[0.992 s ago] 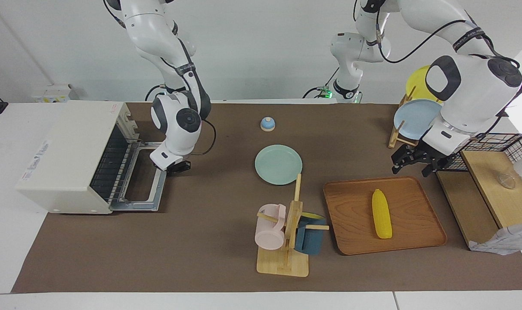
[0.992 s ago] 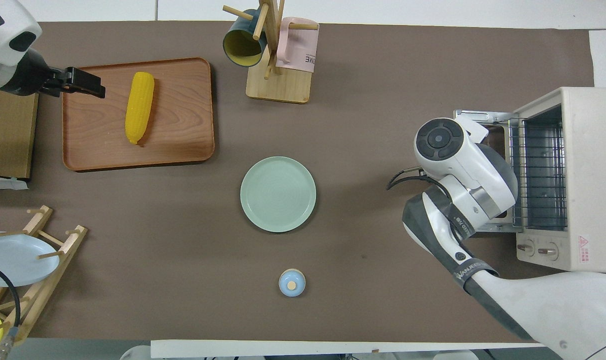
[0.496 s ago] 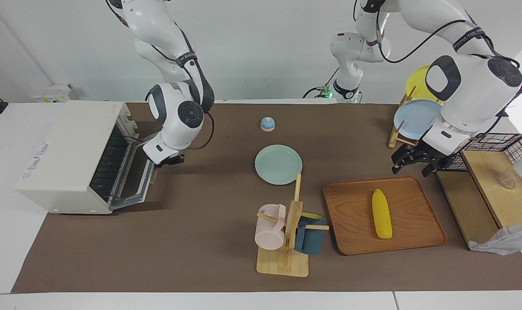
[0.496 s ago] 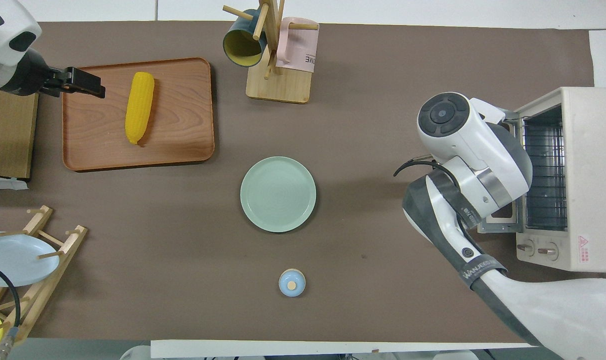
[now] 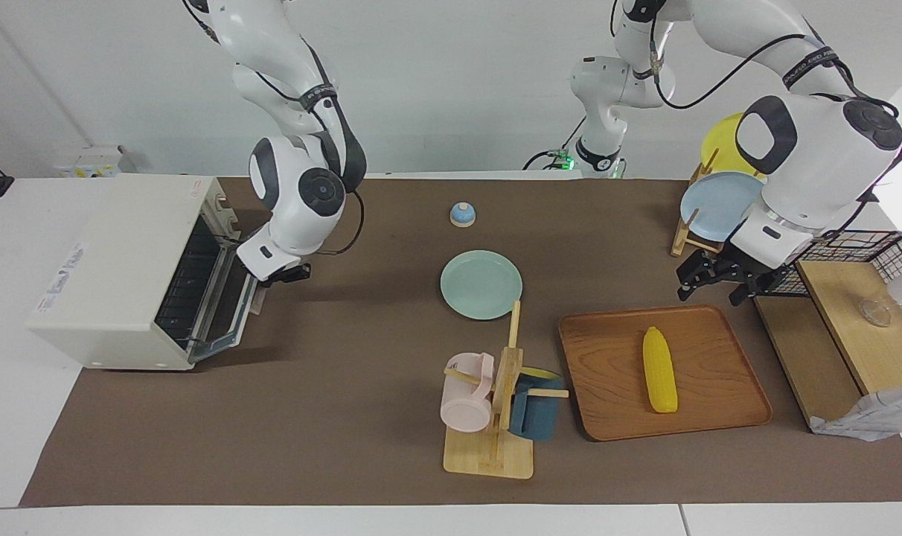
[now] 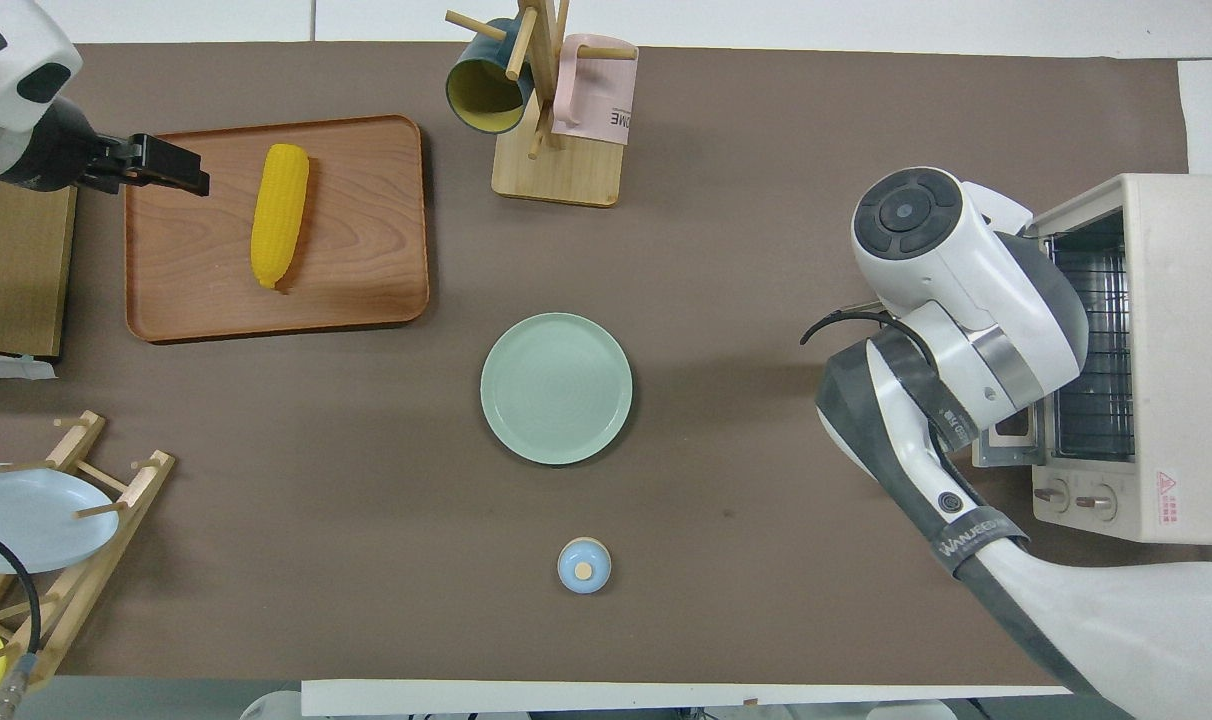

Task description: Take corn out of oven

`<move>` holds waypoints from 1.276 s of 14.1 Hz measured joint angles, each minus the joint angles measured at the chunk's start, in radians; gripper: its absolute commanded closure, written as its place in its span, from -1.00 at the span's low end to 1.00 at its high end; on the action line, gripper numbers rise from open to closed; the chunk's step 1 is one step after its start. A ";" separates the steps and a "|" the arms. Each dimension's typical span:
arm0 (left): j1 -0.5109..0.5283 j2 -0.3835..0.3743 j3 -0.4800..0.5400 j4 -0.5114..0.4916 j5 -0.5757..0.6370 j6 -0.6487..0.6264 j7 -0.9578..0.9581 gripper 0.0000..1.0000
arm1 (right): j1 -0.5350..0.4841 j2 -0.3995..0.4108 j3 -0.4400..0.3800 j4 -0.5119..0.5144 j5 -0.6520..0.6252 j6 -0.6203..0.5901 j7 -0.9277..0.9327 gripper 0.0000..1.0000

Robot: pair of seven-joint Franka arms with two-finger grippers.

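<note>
The yellow corn [image 5: 659, 368] [image 6: 278, 213] lies on a brown wooden tray [image 5: 615, 402] [image 6: 366, 250] toward the left arm's end of the table. At the right arm's end stands the cream-white oven [image 5: 116, 260] [image 6: 1166, 340], its door [image 5: 231, 301] tilted partway up and its wire rack bare. My right gripper [image 5: 283, 275] is shut and sits at the door's free upper edge; the overhead view hides it under the wrist. My left gripper [image 5: 710, 289] [image 6: 181, 170] hangs open over the tray's edge, apart from the corn.
A green plate [image 5: 481, 284] lies mid-table, with a small blue knob-topped lid [image 5: 462, 214] nearer the robots. A mug rack [image 5: 496, 402] stands beside the tray. A plate rack [image 5: 719, 201], a black wire basket [image 5: 868, 246] and wooden boards [image 5: 860, 327] crowd the left arm's end.
My right arm has risen and swung toward the oven, and the door has gone from lying flat to tilted well up. The left arm and the corn have not moved.
</note>
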 measured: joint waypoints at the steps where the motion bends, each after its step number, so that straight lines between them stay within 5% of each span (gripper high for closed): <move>1: 0.000 0.000 0.000 0.000 0.000 0.000 0.000 -1.00 | 0.000 0.000 0.000 0.000 0.000 0.000 0.000 1.00; 18: -0.001 -0.001 0.000 0.000 0.000 0.000 0.000 -1.00 | -0.067 -0.067 -0.006 0.021 0.000 -0.044 -0.202 1.00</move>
